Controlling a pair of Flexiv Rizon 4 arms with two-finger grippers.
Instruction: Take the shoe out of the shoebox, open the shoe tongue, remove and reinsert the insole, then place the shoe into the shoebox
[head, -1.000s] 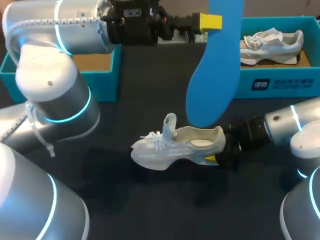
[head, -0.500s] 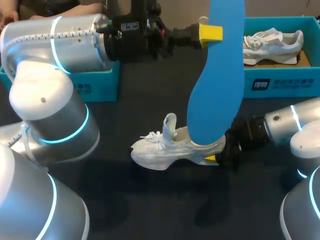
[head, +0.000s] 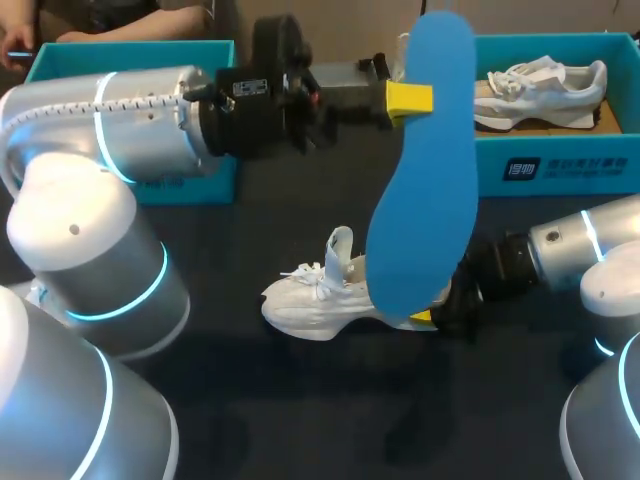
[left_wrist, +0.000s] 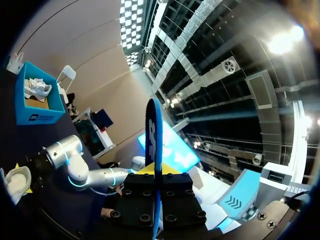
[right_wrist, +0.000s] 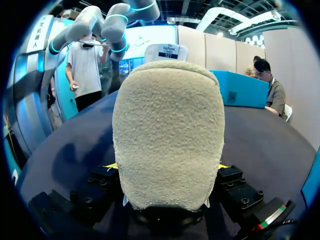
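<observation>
Head view, left fingers (head: 410, 97) pinching blue insole (head: 425, 190)

Head camera: high above and behind, looking steeply down on the dark table (head: 250, 400) from moderately far. Left wrist camera: edge-on along a flat blue foam insole (left_wrist: 154, 150), facing upward, with the table distant. Right wrist camera: very close behind the fuzzy heel of a white sneaker (right_wrist: 169, 135), facing across the table. The head view shares both objects.

An exhibition hall, judging by the high ducted ceiling (left_wrist: 215, 65) overhead
</observation>
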